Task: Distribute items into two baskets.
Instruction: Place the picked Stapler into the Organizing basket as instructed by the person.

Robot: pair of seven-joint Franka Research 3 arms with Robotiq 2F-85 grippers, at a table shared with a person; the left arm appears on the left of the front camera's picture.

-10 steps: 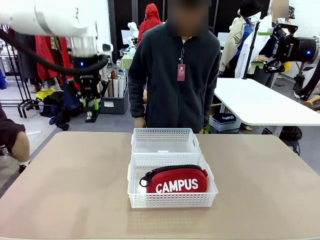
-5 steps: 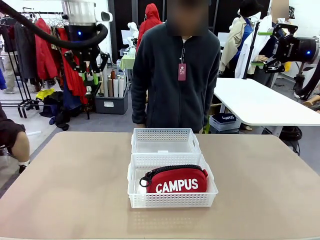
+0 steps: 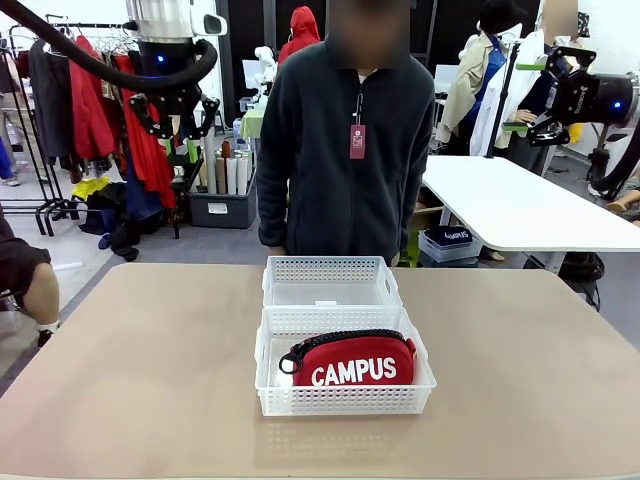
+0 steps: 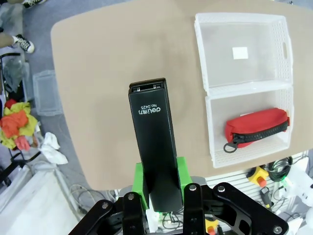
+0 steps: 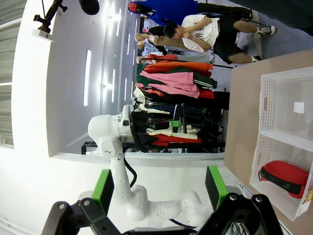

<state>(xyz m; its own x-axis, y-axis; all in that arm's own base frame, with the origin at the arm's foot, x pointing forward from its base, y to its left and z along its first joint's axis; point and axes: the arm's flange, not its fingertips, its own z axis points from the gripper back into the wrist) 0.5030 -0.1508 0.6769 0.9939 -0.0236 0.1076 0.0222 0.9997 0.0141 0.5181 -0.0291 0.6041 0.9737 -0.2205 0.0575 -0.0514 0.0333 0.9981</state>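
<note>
From the front, the left gripper [image 3: 178,140] hangs high up, well to the left of the near basket [image 3: 345,398] and far above it. Its arm drops almost straight down from the top edge, and I can't make out from here what it grips. The red CAMPUS pouch [image 3: 355,362] lies inside the near basket. The far basket [image 3: 330,268] touches the near one from behind, both on the worktop [image 3: 130,380]. A person [image 3: 340,150] stands beyond them. The right gripper [image 3: 522,97] sits high to the right of the near basket, turned sideways, its pads wide apart.

Through the left wrist camera, the left gripper [image 4: 159,183] is pinched narrow on the black stapler [image 4: 151,137]. A green pad presses each side, and the stapler juts out lengthwise past them. The pouch [image 4: 257,126] lies in the near basket [image 4: 209,132], well apart from the stapler.

Through the right wrist camera, the right gripper [image 5: 159,188] stands wide with nothing between its pads, well away from the near basket [image 5: 261,152].
</note>
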